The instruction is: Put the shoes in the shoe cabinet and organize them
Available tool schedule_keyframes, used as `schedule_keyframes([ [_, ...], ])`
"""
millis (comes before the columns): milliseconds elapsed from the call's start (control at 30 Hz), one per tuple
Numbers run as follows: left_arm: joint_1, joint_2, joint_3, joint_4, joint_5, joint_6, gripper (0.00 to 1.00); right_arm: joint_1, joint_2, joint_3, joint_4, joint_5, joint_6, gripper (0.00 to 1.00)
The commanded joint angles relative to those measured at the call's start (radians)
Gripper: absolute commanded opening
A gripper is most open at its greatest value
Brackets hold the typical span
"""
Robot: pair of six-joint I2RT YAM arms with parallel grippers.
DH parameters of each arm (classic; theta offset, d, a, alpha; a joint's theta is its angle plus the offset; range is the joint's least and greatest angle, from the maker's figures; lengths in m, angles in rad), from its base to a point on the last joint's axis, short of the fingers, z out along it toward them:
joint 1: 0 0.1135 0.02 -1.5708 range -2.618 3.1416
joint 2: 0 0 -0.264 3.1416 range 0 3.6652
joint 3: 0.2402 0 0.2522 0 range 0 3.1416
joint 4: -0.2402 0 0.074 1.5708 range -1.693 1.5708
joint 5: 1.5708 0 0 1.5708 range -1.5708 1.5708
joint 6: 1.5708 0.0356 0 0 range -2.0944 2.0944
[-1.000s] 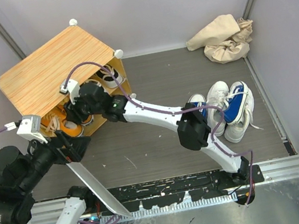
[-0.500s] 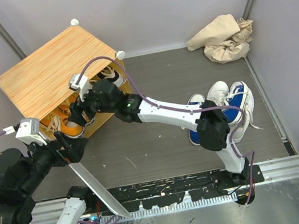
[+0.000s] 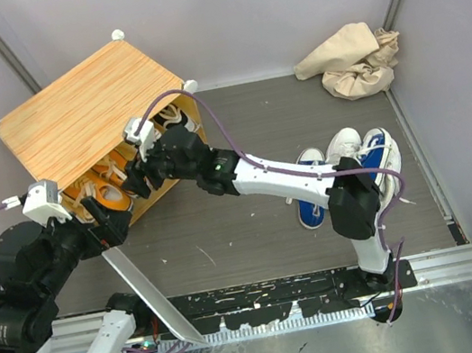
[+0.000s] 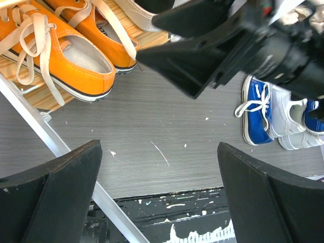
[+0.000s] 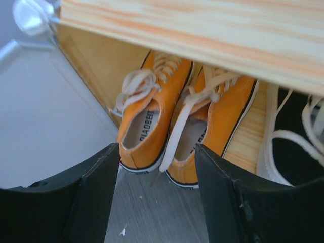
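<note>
At the left, your left pincer [image 4: 159, 149] hangs wide and empty above the tabletop [image 4: 167, 126], just beside the white front panel [image 3: 147, 293], which lies dropped open toward the near edge. As I judge it, this pincer has no part in the present step, so let it be. The shoe cabinet [image 3: 82, 107] stands at the far left. Inside it the orange shoes [image 5: 147, 121] sit side by side, toes in, heels at the front lip. Your right pincer [image 5: 157, 152] is at that mouth, fingers spread wide with nothing between them, just near of the orange heels.

The orange pair looks seated, but the step in hand is likely closing the right pincer again at the orange shoes. After that, draw back low and straight along the line you point. Loose laces trail over the heels and could catch a finger, and the cabinet's top edge sits close above the wrist. Then go right for the blue shoes [image 3: 373, 157] and white shoes [image 3: 341, 147], bunched together on the tabletop near the right wall. Their laces overlap, so take one shoe at a time by its heel collar.

The right wrist view shows a black shoe with white laces [image 5: 298, 147] just right of the orange pair, which the overhead view largely hides under the wood-grain top. The left wrist view shows the right pincer's fingers from the side, clear of the orange heels. The overhead view and the left wrist view show the beige cloth [image 3: 353, 60] in the far right corner.
</note>
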Motion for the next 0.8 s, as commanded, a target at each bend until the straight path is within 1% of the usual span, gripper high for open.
schedule_keyframes([
  [0,-0.004,0.028,0.035,-0.006,-0.029,-0.039,0.98,-0.006,0.014,-0.034,0.035,-0.074,-0.028,0.65],
  [133,-0.003,0.031,0.038,0.001,-0.031,-0.042,0.98,-0.013,0.030,-0.042,0.052,-0.126,-0.029,0.63],
  [300,-0.003,0.022,0.052,-0.014,-0.047,-0.035,0.98,-0.031,0.082,-0.021,0.088,-0.156,0.002,0.61],
  [400,-0.003,0.017,0.058,-0.021,-0.045,-0.034,0.98,-0.039,0.124,0.008,0.102,-0.155,0.013,0.55],
  [467,-0.003,0.014,0.057,-0.021,-0.038,-0.036,0.98,-0.045,0.161,0.045,0.070,-0.148,0.016,0.54],
  [533,-0.003,0.010,0.055,-0.022,-0.035,-0.034,0.98,-0.045,0.183,0.072,0.041,-0.124,0.011,0.54],
  [667,-0.003,-0.001,0.044,-0.017,-0.038,-0.029,0.98,-0.045,0.203,0.073,0.048,-0.095,0.008,0.54],
  [733,-0.004,-0.001,0.043,-0.017,-0.036,-0.029,0.98,-0.045,0.211,0.083,0.049,-0.084,0.005,0.44],
  [767,-0.004,-0.002,0.044,-0.018,-0.035,-0.029,0.98,-0.045,0.214,0.090,0.049,-0.074,0.005,0.32],
])
